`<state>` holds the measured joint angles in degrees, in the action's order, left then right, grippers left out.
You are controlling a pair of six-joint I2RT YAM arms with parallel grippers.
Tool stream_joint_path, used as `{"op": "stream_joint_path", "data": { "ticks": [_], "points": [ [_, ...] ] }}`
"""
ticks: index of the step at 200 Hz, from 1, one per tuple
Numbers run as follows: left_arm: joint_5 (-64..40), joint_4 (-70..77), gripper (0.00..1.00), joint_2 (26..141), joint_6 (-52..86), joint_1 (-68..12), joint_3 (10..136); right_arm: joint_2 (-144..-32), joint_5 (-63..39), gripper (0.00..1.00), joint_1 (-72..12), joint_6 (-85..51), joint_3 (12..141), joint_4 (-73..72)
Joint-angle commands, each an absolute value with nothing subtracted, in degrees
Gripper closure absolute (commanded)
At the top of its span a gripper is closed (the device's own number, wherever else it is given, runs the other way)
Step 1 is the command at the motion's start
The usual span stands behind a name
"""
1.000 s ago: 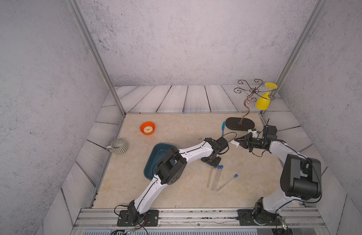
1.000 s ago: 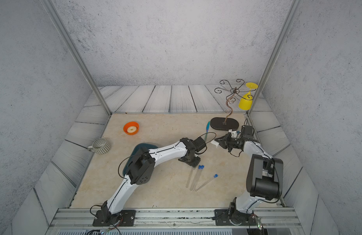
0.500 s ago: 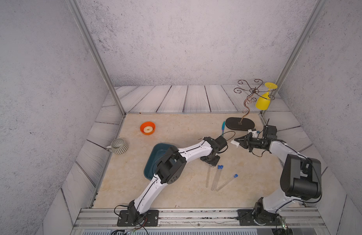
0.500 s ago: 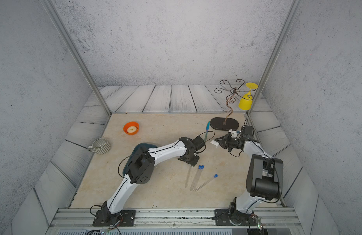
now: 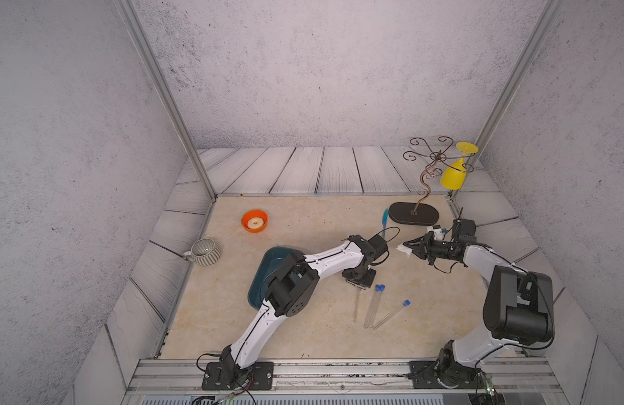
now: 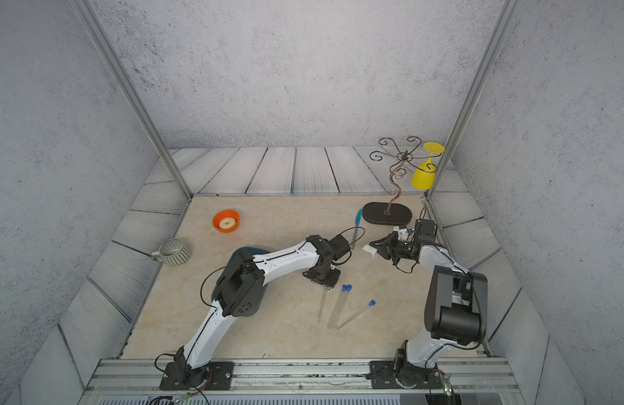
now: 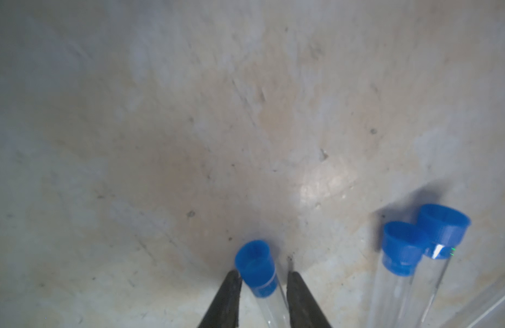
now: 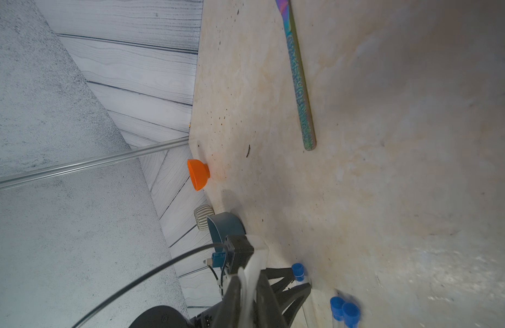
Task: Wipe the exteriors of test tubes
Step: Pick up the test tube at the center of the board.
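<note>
Orange bowl (image 5: pixel 245 220): white ring (image 5: pixel 256 222); test tubes (image 5: pixel 372 307) outside.

Two test tubes (image 7: pixel 401 247) beside left pincer (image 7: pixel 262 274)

The left arm (image 5: pixel 333 254) and right arm (image 5: pixel 480 259) share one build — glossy white links between bulky black joint housings, thin black cables looping alongside. Black base plates (image 5: pixel 238 375) carry silver screws; the left gripper (image 7: pixel 262 274) and right gripper (image 5: pixel 408 245) have black tapering fingers.

both top views overhead, wrist views low, sharing test tubes (image 7: pixel 257 269)
</note>
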<state>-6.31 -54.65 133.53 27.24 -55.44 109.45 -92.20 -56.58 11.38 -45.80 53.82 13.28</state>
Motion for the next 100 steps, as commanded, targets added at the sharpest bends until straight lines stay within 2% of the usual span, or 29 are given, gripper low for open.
{"op": "stream_joint_path", "data": {
  "ticks": [1, 100],
  "points": [
    [-7.9, -58.7, 0.68, 134.6, 28.4, -56.9, 106.5, -88.5, -55.6, 0.86, 11.2, -44.9, 52.7, 13.4],
    [-4.8, -57.9, 0.88, 135.1, 28.4, -57.8, 105.0, -86.0, -55.1, 0.86, 11.2, -44.0, 51.0, 14.5]
  ]
}}
